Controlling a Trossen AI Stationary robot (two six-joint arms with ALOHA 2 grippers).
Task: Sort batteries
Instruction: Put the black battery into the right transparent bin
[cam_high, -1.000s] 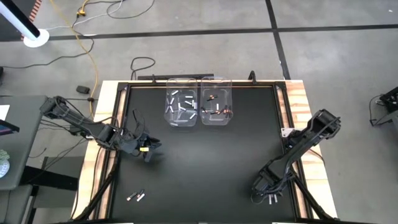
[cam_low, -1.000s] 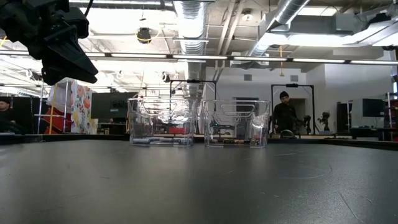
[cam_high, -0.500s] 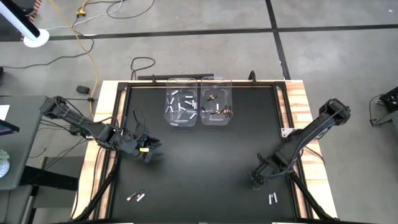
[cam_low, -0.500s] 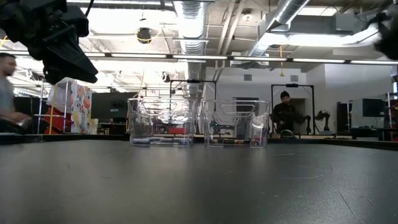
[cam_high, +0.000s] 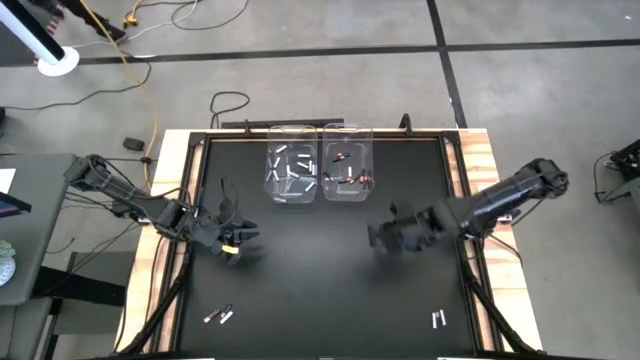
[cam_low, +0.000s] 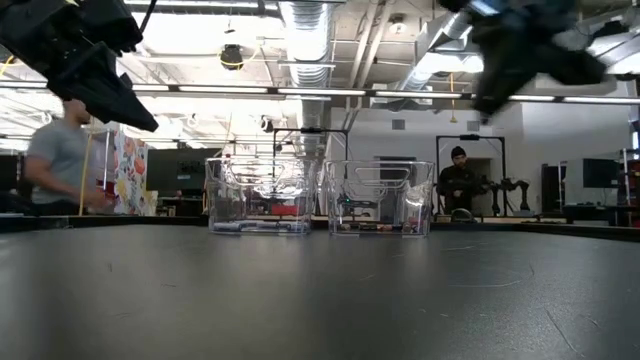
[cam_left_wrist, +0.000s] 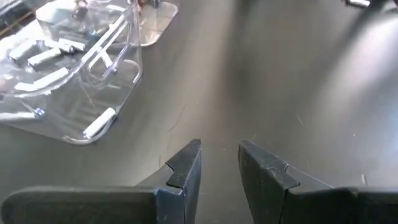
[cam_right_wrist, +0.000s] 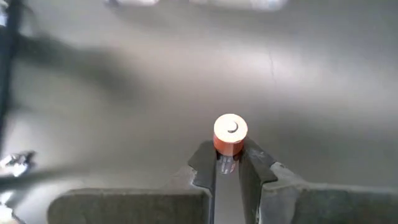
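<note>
Two clear bins stand at the table's far middle. The left bin (cam_high: 291, 175) holds white batteries (cam_left_wrist: 46, 57); the right bin (cam_high: 348, 175) holds reddish-copper and dark ones. My right gripper (cam_high: 382, 238) hangs above the table right of centre, shut on a reddish-copper battery (cam_right_wrist: 230, 132). My left gripper (cam_high: 236, 240) hovers over the table's left side with its fingers (cam_left_wrist: 219, 149) a little apart and nothing between them. Loose batteries lie flat near the front left (cam_high: 218, 316) and front right (cam_high: 438, 319). My right gripper pinches the battery's lower part (cam_right_wrist: 228, 151) between its two fingertips (cam_right_wrist: 202, 163). The battery's round end with its small nub (cam_right_wrist: 232, 127) sticks out past the tips. The battery is lifted clear of the table.
The black table top (cam_high: 310, 280) lies bare between the bins and the front edge. Wooden side rails (cam_high: 480, 160) border it. In the low view one person (cam_low: 65, 160) walks behind the table at the left and another (cam_low: 458, 180) stands far back.
My right gripper has risen from the front right corner and swung toward the table's middle and the bins, turning as it went, with the copper battery in its fingers. Two batteries stay on the table where it left. My left gripper has rolled somewhat in place.
</note>
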